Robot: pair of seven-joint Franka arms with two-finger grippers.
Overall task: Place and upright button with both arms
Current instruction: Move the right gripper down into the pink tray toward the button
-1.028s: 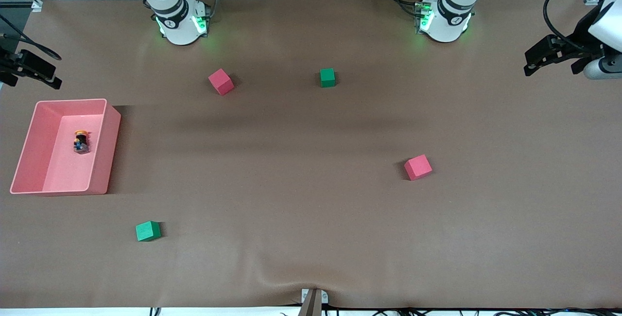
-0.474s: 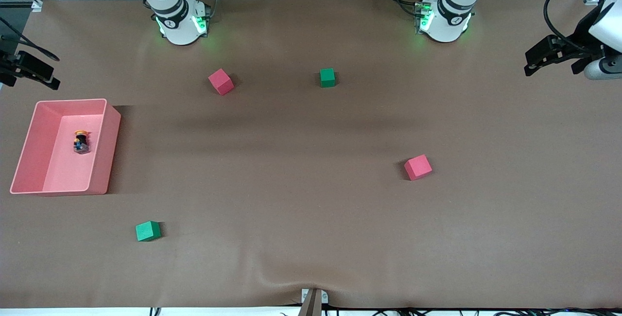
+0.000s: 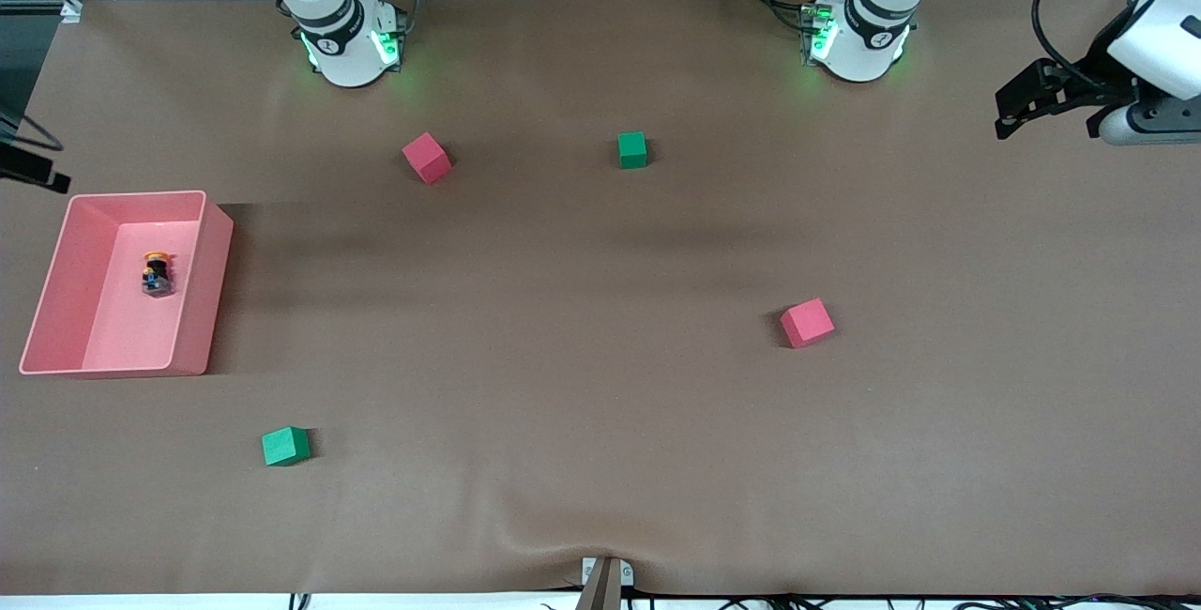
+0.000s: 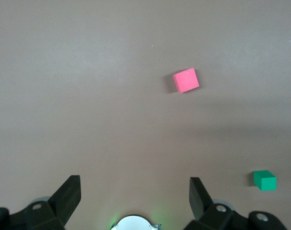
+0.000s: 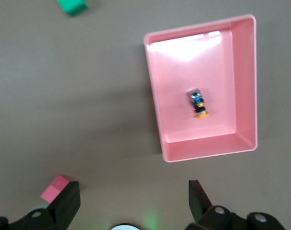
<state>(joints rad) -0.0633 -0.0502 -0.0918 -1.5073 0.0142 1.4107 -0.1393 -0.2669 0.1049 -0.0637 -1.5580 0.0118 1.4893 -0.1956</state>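
Table (image 3: 600, 404) covered in brown cloth, wrinkled at the edge nearest the front camera. Arms mounted at the edge farthest from that camera, white with dark bands, bases lit green: right arm (image 3: 319, 0), left arm (image 3: 873, 9). Left gripper (image 3: 1018, 113) up in the air over the left arm's end of the table, fingers (image 4: 69, 191) spread wide apart, nothing between them. Right gripper (image 3: 33, 174) barely in the front view at the right arm's end of the table, over the cloth just beside the bin; fingers (image 5: 66, 201) also wide apart and empty in the right wrist view.

Bin (image 3: 211, 282), pink, rectangular, open-topped, sat near the right arm's end of the table. Four cubes lay scattered on the cloth, well apart: pink cube (image 3: 427, 158) near the right arm's base; green cube (image 3: 632, 149) between the two bases; second pink cube (image 3: 807, 323) nearer the camera, toward the left arm's end; second green cube (image 3: 285, 446) nearest the camera, close to the bin.

Button (image 3: 157, 273) lay inside the bin on its floor, on its side rather than upright, orange cap pointing away from the front camera, black body, bluish-grey base. Touched by neither gripper.
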